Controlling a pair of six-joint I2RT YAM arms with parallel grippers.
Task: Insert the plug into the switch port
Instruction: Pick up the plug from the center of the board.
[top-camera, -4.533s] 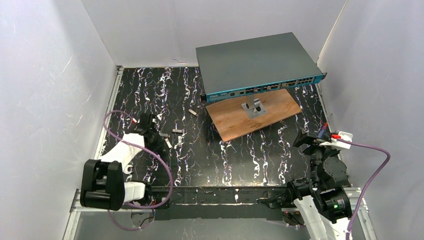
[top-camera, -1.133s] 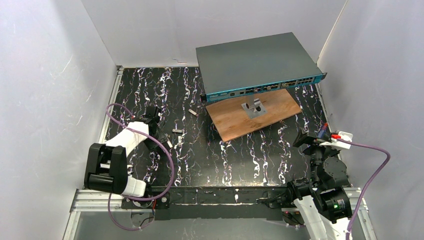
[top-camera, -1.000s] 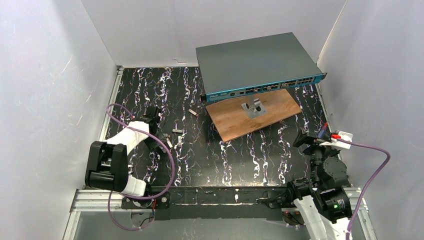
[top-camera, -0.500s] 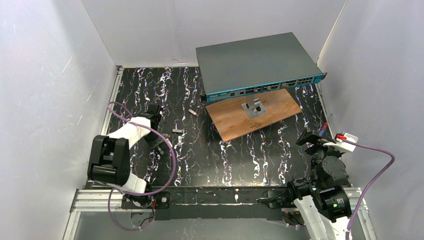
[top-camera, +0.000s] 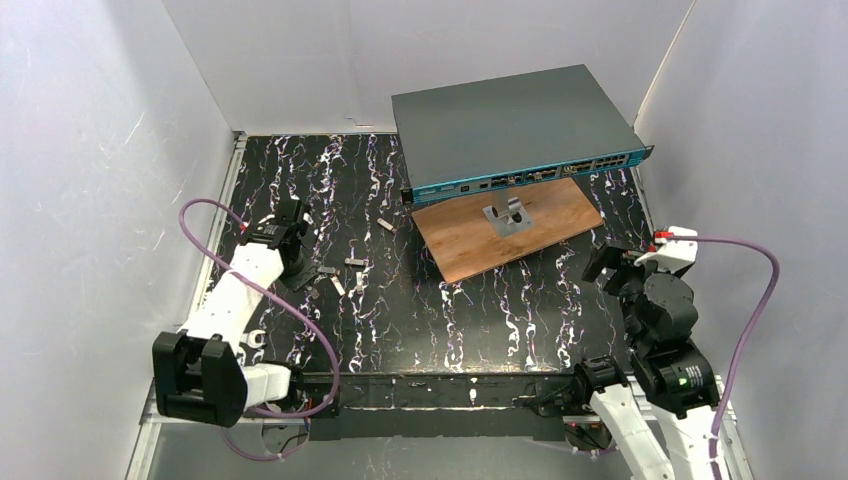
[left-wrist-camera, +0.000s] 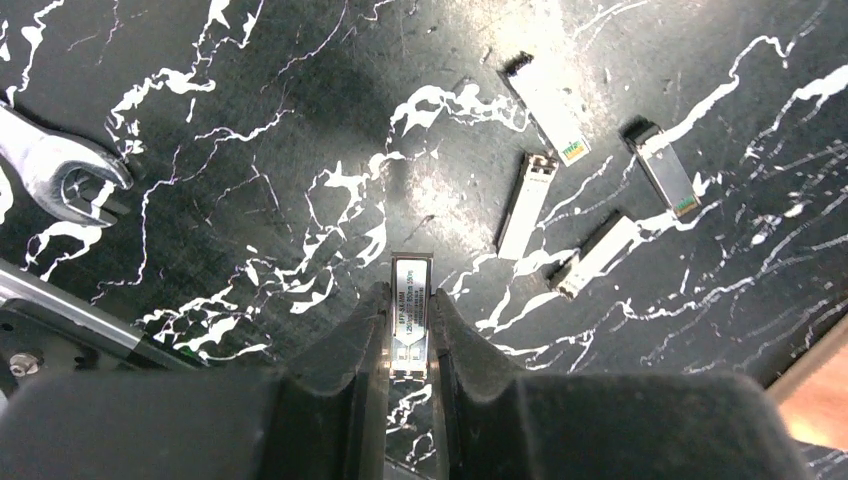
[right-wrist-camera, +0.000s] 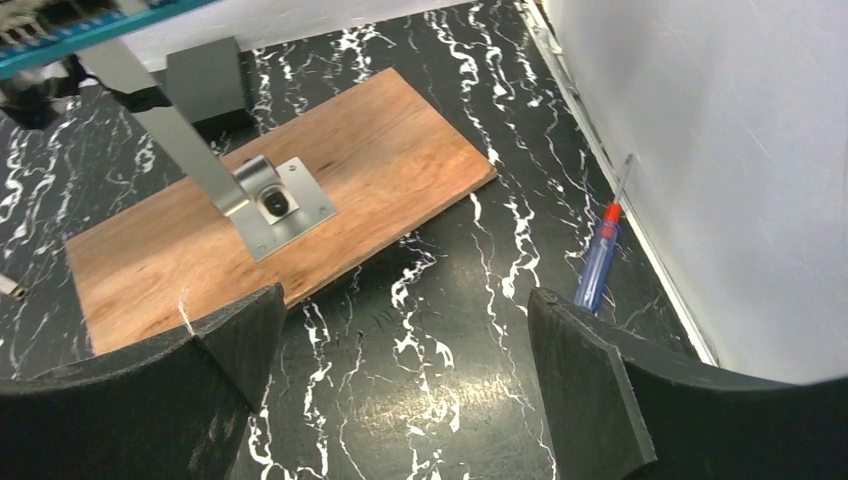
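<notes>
Plug (left-wrist-camera: 408, 330) clamped in the left gripper (left-wrist-camera: 408, 300), well apart from the switch (top-camera: 510, 125).

From where I stand, the slim silver plug sits lengthwise between the left gripper's two dark fingers, label up and its tip poking out past them, over the left side of the black marbled table (top-camera: 400, 300); I cannot tell whether it is clear of the surface. Four more silver modules (left-wrist-camera: 527, 200) lie loose just ahead of it, and a wrench (left-wrist-camera: 55, 165) lies off to one side. The switch stands raised at the far right, its teal front strip facing the arms, above a wooden board (top-camera: 470, 245) that carries a metal bracket (top-camera: 508, 216). The right gripper (right-wrist-camera: 405, 300) hangs near the board with its fingers spread wide and nothing between them, and a blue screwdriver (right-wrist-camera: 598, 265) lies by the wall.
</notes>
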